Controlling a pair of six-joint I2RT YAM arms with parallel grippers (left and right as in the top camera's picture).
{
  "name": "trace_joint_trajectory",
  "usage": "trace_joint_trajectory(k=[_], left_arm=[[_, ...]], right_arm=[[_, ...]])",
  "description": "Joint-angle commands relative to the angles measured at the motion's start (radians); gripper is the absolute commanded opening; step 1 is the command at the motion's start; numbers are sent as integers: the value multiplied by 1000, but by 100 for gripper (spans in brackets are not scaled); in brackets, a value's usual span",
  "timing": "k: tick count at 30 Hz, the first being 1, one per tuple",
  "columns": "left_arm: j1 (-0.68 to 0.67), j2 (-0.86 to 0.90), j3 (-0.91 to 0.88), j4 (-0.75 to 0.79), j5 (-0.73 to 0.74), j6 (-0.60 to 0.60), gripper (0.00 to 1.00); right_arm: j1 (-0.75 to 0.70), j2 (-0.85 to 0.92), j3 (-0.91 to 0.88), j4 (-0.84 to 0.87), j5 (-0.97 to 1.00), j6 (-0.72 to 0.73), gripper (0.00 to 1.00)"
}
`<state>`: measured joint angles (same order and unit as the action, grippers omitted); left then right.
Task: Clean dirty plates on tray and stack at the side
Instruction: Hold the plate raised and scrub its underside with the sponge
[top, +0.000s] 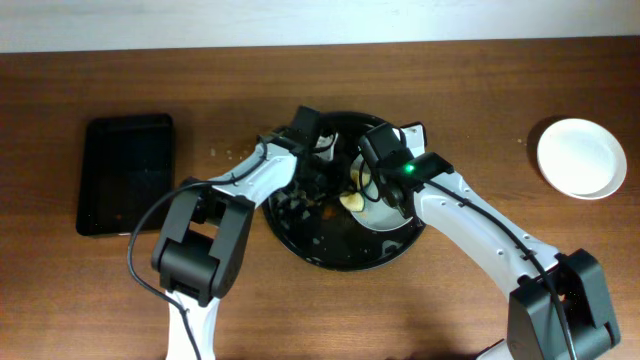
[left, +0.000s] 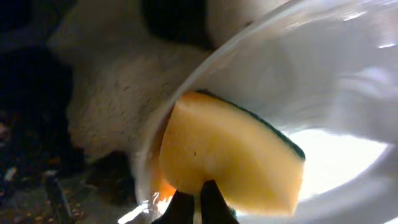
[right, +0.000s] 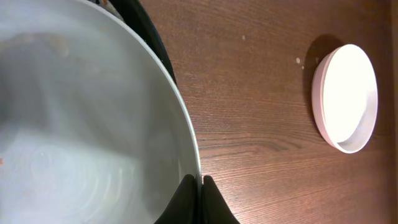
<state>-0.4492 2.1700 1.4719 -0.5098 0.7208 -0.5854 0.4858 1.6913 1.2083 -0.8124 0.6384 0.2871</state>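
Currently: white round shallow plate (right: 81, 124) in glossy black round tray (top: 330, 252), its rim pinched by right fingers (right: 181, 202). Soft yellow sponge block (left: 230, 155) clenched in left fingers (left: 211, 200). Plate judged stiff, wet-slick, breakable; best held at the rim.

tray (top: 330, 258) mostly hidden, plate (right: 74, 124) cropped by frame edges

— What is the worktop (top: 480, 90) made of?
— Brown wood with a plain grain and a satin sheen.
— And the round tray (top: 330, 255)?
— Black and glossy.
— The plate (right: 81, 124)?
— Smooth, white and glazed-looking, like the second plate (top: 581, 157) at three o'clock.
— The sponge (left: 230, 155)?
— Matt yellow foam, finely pored, with a rough green scouring face.
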Motion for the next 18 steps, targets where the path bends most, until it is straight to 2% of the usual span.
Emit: trace_joint_trajectory(k=[1,8,11,15,18], left_arm=[[27,-17,56,1,114,65,1],[116,-161,62,-35,60,117,4],[165,-212,62,-62,31,157,6],[194,-233,62,-107,-2,193,7],[195,-233,61,-161,-61,223,7]], right_arm=[[13,-21,18,-21,5,-4,4],[13,-64,71,-68,41,-65,4],[13,-94,101,-81,60,-180,4],[45,-107,105,-81,219,-233,4],[123,-107,106,-63,317,-329,4]])
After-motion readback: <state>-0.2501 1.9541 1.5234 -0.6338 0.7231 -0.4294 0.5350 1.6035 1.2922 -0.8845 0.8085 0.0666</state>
